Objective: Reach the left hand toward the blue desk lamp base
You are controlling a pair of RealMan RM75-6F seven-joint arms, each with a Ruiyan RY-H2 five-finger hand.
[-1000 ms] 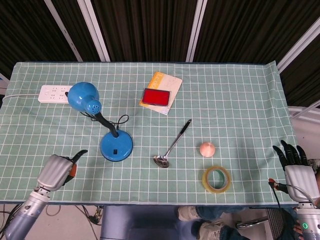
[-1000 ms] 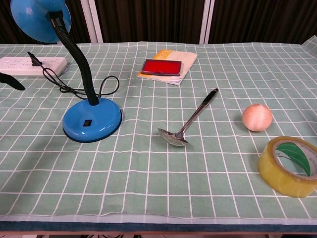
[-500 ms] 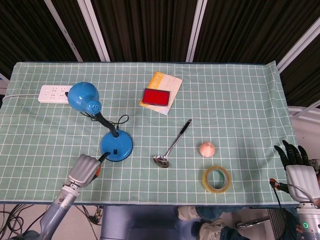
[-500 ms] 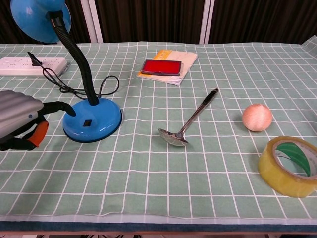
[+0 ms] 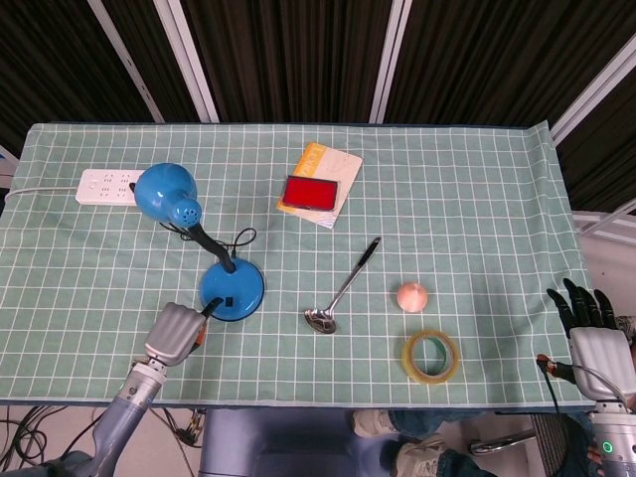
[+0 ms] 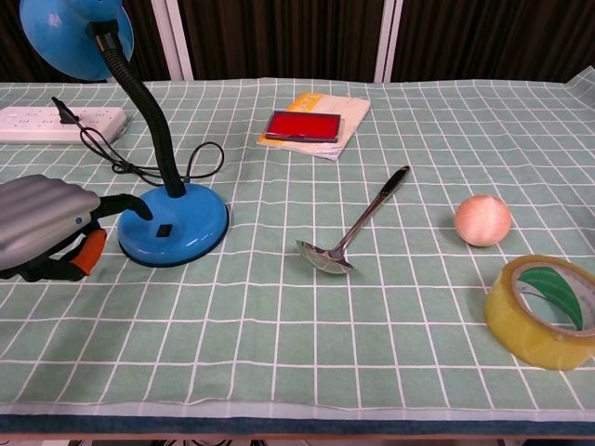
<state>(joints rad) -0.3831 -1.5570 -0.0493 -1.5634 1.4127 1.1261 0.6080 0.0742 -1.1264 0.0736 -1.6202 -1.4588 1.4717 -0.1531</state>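
My left hand (image 6: pixel 46 228) sits at 9 o'clock of the blue desk lamp base (image 6: pixel 175 229), holding nothing, a dark fingertip (image 6: pixel 139 208) reaching onto or just over the base's rim; I cannot tell if it touches. The base stands left of table centre, at 9 o'clock of the ladle (image 5: pixel 341 288). I judge the reach nearly finished. My right hand (image 5: pixel 590 328) hangs off the table's right edge, fingers spread, empty.

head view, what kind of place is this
Probably a robot test bench, not a home: a table under a green checked cloth, unrelated props such as a lamp, ladle and tape roll, and dark curtains behind.
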